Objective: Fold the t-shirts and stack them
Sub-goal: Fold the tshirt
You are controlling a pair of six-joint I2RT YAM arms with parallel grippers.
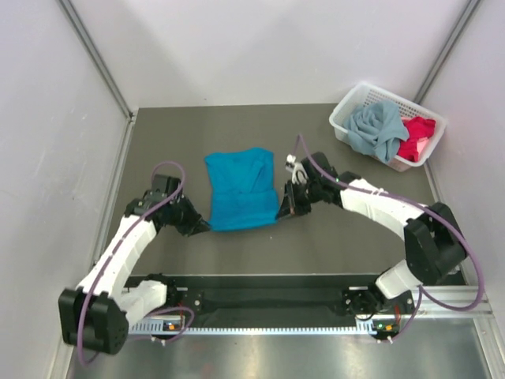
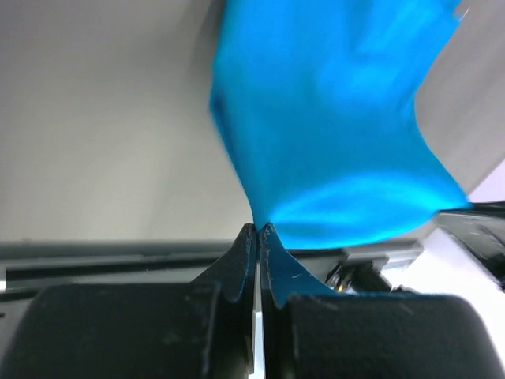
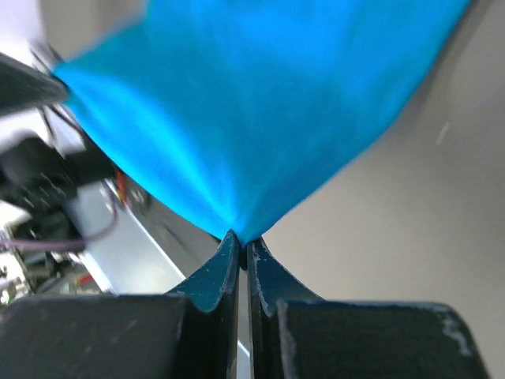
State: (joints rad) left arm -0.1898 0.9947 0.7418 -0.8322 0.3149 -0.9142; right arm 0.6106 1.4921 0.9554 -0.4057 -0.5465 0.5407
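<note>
A bright teal-blue t-shirt (image 1: 241, 188) lies partly folded mid-table, its near edge lifted off the surface. My left gripper (image 1: 207, 223) is shut on the shirt's near left corner, and the cloth (image 2: 331, 126) fans up from the pinched tips (image 2: 259, 229). My right gripper (image 1: 282, 212) is shut on the near right corner, the cloth (image 3: 260, 103) rising from its tips (image 3: 243, 237). A dusty grey-blue t-shirt (image 1: 377, 130) and a red-pink t-shirt (image 1: 417, 139) lie bunched in a basket at the back right.
The white lattice basket (image 1: 352, 101) stands at the table's far right corner. White walls close in the left, back and right sides. A metal rail (image 1: 316, 325) with the arm bases runs along the near edge.
</note>
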